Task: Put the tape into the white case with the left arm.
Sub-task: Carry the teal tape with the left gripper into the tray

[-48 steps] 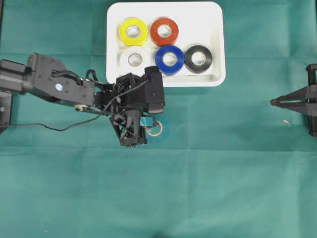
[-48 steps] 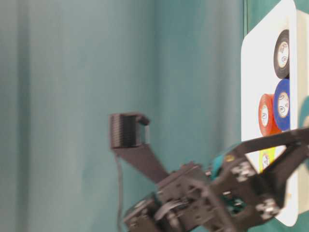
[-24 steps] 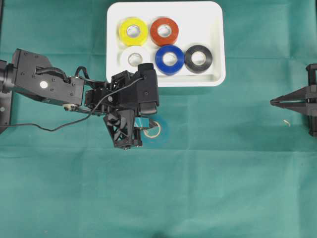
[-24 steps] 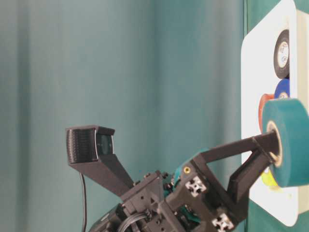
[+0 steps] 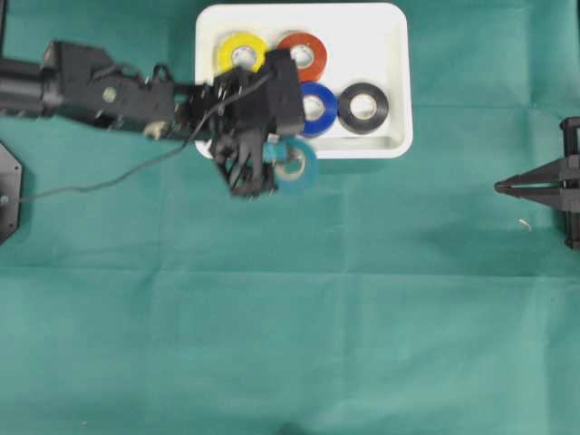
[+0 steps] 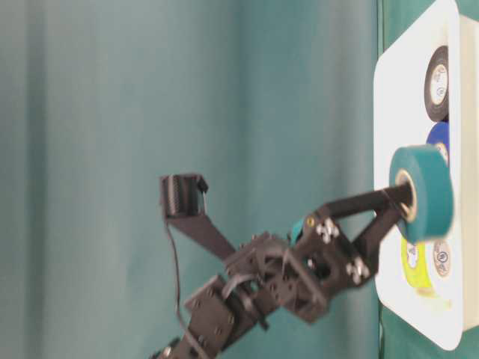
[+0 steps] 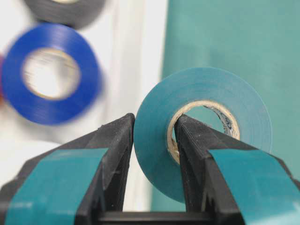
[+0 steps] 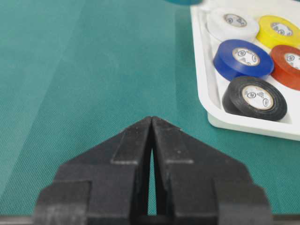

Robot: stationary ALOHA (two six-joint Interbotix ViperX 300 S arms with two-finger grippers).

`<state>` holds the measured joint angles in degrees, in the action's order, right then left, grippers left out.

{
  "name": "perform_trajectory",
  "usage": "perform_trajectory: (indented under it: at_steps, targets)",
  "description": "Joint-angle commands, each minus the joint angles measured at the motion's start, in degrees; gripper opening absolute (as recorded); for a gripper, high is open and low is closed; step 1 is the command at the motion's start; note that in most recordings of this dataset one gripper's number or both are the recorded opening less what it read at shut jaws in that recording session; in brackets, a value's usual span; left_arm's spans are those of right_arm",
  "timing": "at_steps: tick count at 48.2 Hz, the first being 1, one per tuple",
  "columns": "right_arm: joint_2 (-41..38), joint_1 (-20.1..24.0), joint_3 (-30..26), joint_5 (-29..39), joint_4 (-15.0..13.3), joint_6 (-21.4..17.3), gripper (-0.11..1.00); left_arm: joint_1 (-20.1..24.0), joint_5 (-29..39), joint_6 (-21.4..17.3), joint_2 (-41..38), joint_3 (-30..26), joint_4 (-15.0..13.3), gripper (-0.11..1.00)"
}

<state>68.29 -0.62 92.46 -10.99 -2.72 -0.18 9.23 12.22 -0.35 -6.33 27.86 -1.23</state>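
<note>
The tape (image 5: 296,167) is a teal roll held up off the cloth, at the near rim of the white case (image 5: 395,143). My left gripper (image 5: 275,169) is shut on it, one teal-banded finger (image 7: 115,140) outside the roll's wall and the other through its core. In the left wrist view the tape (image 7: 243,110) hangs mostly over the cloth, its left edge by the case's wall (image 7: 136,51). The table-level view shows the tape (image 6: 426,193) lifted in front of the case (image 6: 389,90). My right gripper (image 5: 500,188) rests shut and empty at the far right, fingertips together (image 8: 151,120).
Inside the case lie a yellow roll (image 5: 237,53), a red roll (image 5: 310,50), a blue roll (image 5: 323,107) and a black roll (image 5: 363,107); a white roll (image 8: 233,21) shows in the right wrist view. Green cloth (image 5: 290,317) covers the table. A loose black cable (image 5: 100,186) trails from the left arm.
The left arm has lifted the teal tape off the cloth and carried it toward the case's near rim. The right gripper has not moved.
</note>
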Motion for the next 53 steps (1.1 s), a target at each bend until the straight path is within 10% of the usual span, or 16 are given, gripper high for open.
perform_trajectory:
  at_steps: [1,18,42,53]
  targets:
    - [-0.4,0.0,-0.5,-0.5,-0.2,-0.1,-0.09,2.5,-1.2,-1.1,-0.5,-3.1,0.1,0.26]
    - [-0.4,0.0,-0.5,-0.5,-0.1,-0.1,-0.09,7.7,-2.5,-8.2,-7.9,-10.8,0.1,0.26]
    - [-0.4,-0.1,-0.5,-0.6,-0.2,-0.1,-0.09,9.7,-2.5,-8.6,-10.5,-14.4,0.1,0.27]
    - [-0.4,-0.1,-0.5,-0.6,-0.1,-0.1,-0.09,9.7,-2.6,-8.6,-10.5,-14.5,0.1,0.85]
